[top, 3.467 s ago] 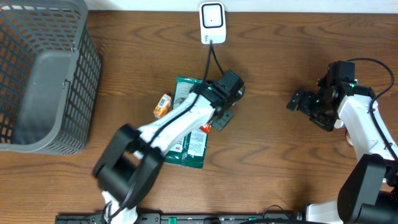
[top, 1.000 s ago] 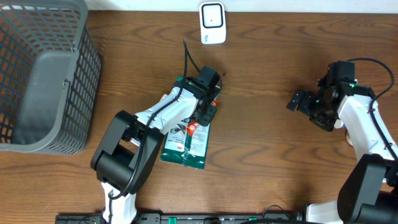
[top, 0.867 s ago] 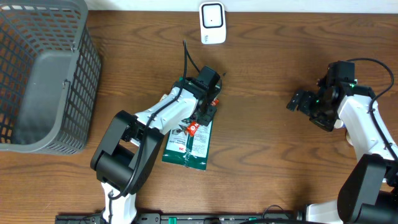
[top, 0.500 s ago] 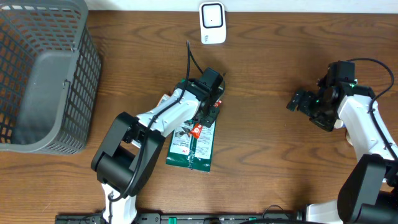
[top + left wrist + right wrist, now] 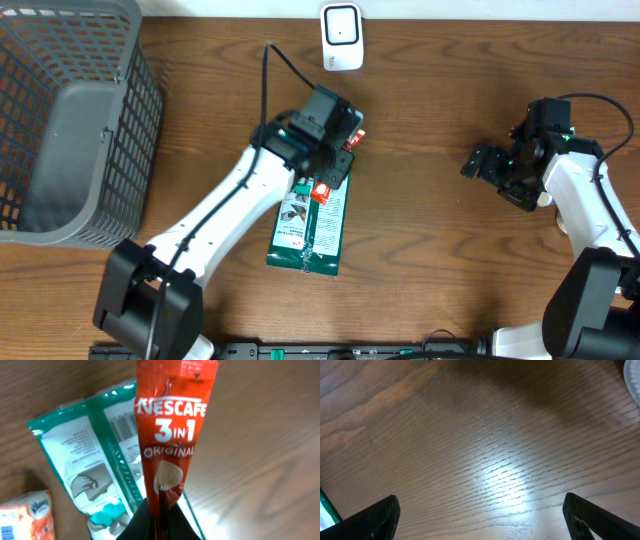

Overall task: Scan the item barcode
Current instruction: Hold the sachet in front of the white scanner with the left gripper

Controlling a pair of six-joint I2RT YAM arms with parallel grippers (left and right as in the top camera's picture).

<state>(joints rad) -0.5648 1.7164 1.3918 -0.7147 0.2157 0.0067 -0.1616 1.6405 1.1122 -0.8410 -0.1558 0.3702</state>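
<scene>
L end effector point(image 5: 159, 522) is pressed together, pinching the red sachet point(image 5: 170, 435) around its middle. The sachet sticks out on both sides of the fingers and its print reads "Nescafe 3 in 1 Original". In the L wrist view it crosses over the green packet point(image 5: 85, 455), w/ its far end out over bare wood. Can't tell if it touches the packet or sits just above it.

From overhead the L end effector point(image 5: 338, 160) is mid-counter, over the top end of the green packet point(image 5: 312, 235). The white scanner point(image 5: 341, 37) stands at the far edge of the counter point(image 5: 430, 250), w/ bare wood between it and the end effector.

The packet lies flat, long side running roughly near-to-far, back face up. A barcode point(image 5: 122, 422) shows on that face, just beside the sachet. An orange pack point(image 5: 27, 517) lies beside the packet in the L wrist view. It's hidden under the arm in the overhead view.

R end effector point(image 5: 480, 512) is spread wide and holds nothing, w/ only wood grain between the two fingers. Overhead it sits at the R side point(image 5: 483, 163), well apart from sachet and packet.

A grey basket point(image 5: 70, 120) is at the far L corner.
</scene>
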